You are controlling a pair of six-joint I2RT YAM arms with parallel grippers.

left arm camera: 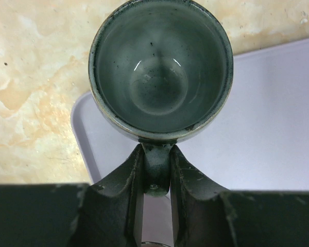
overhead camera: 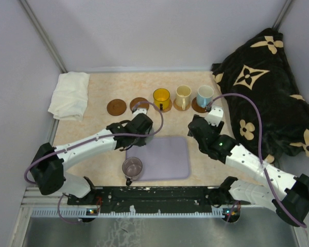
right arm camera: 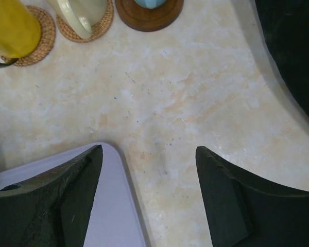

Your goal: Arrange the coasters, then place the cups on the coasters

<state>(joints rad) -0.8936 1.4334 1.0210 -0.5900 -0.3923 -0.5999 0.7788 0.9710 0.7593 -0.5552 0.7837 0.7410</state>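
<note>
My left gripper (left arm camera: 157, 157) is shut on the handle of the grey-green cup (left arm camera: 159, 67), which hangs upright over the left corner of the lavender tray (left arm camera: 268, 128). From above, the left gripper (overhead camera: 141, 126) hides this cup. Two bare coasters (overhead camera: 116, 107) (overhead camera: 139, 104) lie at the back left. The orange-yellow cup (overhead camera: 161, 98), cream cup (overhead camera: 183, 96) and blue cup (overhead camera: 204, 95) each stand on a coaster. The mauve cup (overhead camera: 132, 168) stands at the tray's left front edge. My right gripper (right arm camera: 149, 154) is open and empty above the tray's right back corner.
A white cloth (overhead camera: 70, 95) lies at the back left. A black patterned blanket (overhead camera: 268, 82) fills the right side next to the blue cup. The right wrist view shows woven coasters (right arm camera: 41, 36) under the yellow and cream cups.
</note>
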